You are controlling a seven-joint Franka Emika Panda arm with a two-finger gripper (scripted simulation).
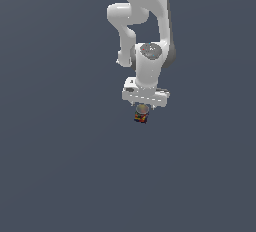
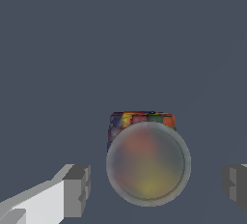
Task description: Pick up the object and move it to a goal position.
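The object (image 1: pixel 141 114) is a tiny dark can with red, yellow and orange patches and a paler round top. In the exterior view it stands on the grey floor just under my white gripper (image 1: pixel 144 105). In the wrist view the can (image 2: pixel 147 160) sits between my two fingertips, which stand apart on either side of it with gaps to the can's sides. One finger pad (image 2: pixel 77 190) and the other (image 2: pixel 235 187) show at the picture's edges. The gripper is open and holds nothing.
The white arm (image 1: pixel 145 21) reaches down from the top of the exterior view. A plain dark grey floor (image 1: pixel 60 166) lies all around.
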